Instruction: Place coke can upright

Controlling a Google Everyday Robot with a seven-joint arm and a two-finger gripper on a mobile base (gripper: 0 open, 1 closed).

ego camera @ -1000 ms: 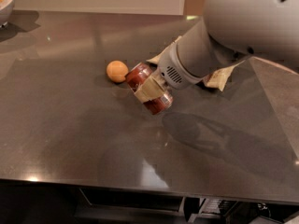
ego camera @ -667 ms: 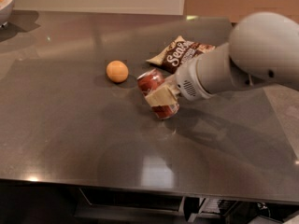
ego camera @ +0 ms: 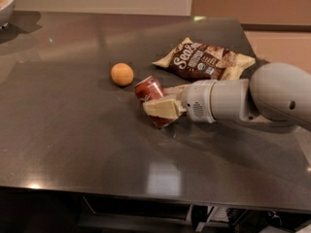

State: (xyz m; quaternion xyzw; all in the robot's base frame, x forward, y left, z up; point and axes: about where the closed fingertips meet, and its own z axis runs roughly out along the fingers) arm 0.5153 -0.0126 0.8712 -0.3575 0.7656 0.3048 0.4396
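Observation:
The coke can [ego camera: 149,90] is a reddish-brown can that lies tilted on the dark table [ego camera: 73,130], its silver top pointing up and to the left. My gripper [ego camera: 158,99] reaches in from the right and is shut on the can. One cream finger [ego camera: 163,108] crosses the can's front and the other [ego camera: 176,88] lies behind it. The can's middle is hidden by the front finger.
An orange [ego camera: 122,74] sits just left of the can. A brown-and-cream chip bag [ego camera: 204,59] lies behind the gripper. A bowl with oranges [ego camera: 6,4] stands at the far left corner. The table's front edge runs along the bottom.
My arm has swung down and to the right, uncovering the chip bag. The can stays held in about the same spot beside the orange.

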